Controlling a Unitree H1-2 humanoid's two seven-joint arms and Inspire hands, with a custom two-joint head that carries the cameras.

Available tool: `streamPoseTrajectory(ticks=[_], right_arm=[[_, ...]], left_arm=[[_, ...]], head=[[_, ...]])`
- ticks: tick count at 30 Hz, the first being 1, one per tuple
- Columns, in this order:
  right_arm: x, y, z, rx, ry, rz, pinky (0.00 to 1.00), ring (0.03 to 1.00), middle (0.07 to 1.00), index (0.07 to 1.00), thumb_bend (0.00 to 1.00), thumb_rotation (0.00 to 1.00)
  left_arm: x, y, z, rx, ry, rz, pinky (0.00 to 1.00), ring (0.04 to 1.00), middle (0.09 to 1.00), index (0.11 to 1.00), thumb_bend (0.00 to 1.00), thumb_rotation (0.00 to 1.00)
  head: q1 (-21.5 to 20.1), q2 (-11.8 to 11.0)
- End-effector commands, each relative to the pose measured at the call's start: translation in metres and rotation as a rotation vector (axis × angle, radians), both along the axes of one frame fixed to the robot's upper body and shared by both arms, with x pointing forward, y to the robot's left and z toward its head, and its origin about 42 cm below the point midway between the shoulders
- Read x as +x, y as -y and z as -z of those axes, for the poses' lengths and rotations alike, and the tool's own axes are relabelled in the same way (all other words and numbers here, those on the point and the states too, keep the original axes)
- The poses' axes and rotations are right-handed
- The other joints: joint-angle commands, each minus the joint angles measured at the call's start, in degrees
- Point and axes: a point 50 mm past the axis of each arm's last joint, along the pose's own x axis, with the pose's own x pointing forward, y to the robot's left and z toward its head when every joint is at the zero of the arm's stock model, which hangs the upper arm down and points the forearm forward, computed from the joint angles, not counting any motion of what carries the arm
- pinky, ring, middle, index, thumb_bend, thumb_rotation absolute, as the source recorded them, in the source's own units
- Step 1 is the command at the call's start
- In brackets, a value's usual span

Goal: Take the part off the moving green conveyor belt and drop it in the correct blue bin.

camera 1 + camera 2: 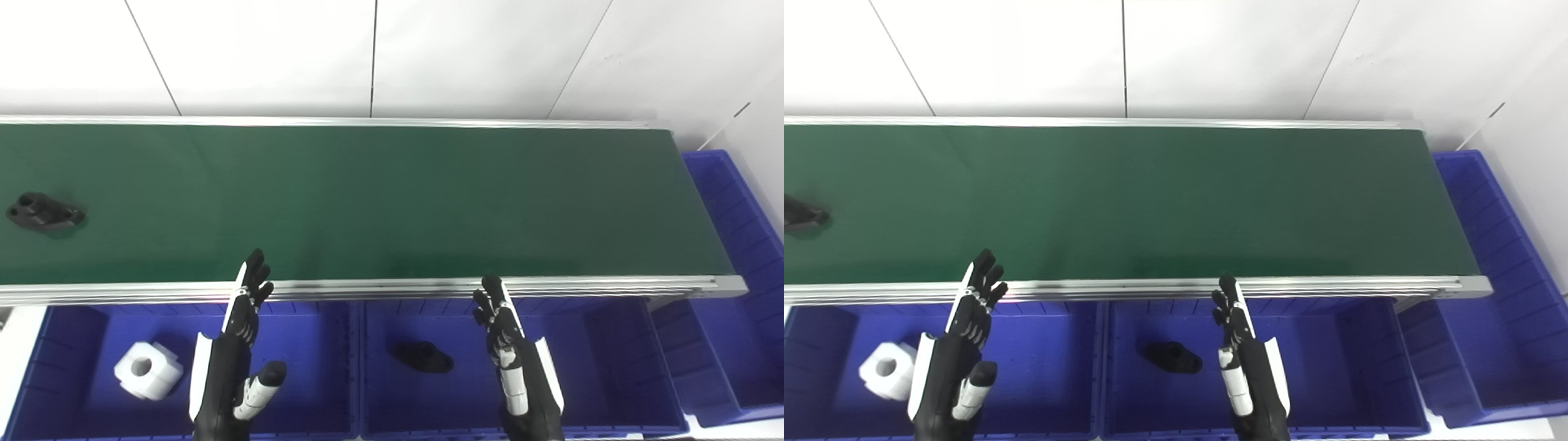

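A black part (44, 212) with round holes lies on the green conveyor belt (367, 202) at its far left; in the right eye view only its tip (799, 217) shows at the picture's edge. My left hand (236, 355) hovers open over the left blue bin (294, 380), fingers pointing up toward the belt's near rail. My right hand (514, 361) is open too, held over the middle blue bin (588, 367). Both hands hold nothing and are far from the black part.
The left bin holds a white blocky part (147, 369). A black part (424, 356) lies in the middle bin. A third blue bin (735, 257) stands past the belt's right end. The metal rail (380, 286) runs between belt and bins.
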Motion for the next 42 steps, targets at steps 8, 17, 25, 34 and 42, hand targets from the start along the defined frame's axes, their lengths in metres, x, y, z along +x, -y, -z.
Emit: streamPoseTrajectory(ticks=[8, 17, 25, 34, 42], right_arm=[[-0.002, -0.001, -0.008, 0.001, 0.062, -0.001, 0.97, 0.974, 1.000, 1.000, 0.84, 1.00], [-0.001, 0.001, -0.007, 0.015, 0.062, -0.004, 0.98, 0.979, 1.000, 1.000, 0.84, 1.00], [-0.002, 0.002, -0.004, 0.013, 0.060, -0.002, 0.97, 0.979, 1.000, 1.000, 0.83, 1.00], [-0.001, 0.000, -0.003, 0.019, 0.055, -0.020, 0.98, 0.983, 1.000, 1.000, 0.83, 1.00], [-0.001, 0.000, -0.002, 0.013, 0.058, -0.016, 0.97, 0.980, 1.000, 1.000, 0.84, 1.00]], left_arm=[[-0.001, 0.004, -0.005, -0.029, 0.034, -0.016, 0.95, 0.971, 0.997, 0.993, 0.74, 0.93], [-0.002, 0.005, -0.001, -0.048, 0.001, -0.028, 0.96, 0.984, 1.000, 1.000, 0.72, 0.91], [-0.012, 0.003, 0.004, 0.000, -0.001, -0.023, 0.93, 0.962, 0.992, 0.997, 0.70, 0.94], [-0.014, 0.003, 0.005, 0.014, -0.007, -0.031, 0.93, 0.965, 0.997, 1.000, 0.69, 0.96], [-0.016, 0.005, 0.007, -0.002, -0.052, -0.056, 0.93, 0.955, 0.993, 1.000, 0.70, 0.96]], head=[[0.0, -0.1], [0.8, -0.3], [1.3, -0.6], [0.9, -0.6], [1.0, -0.8]])
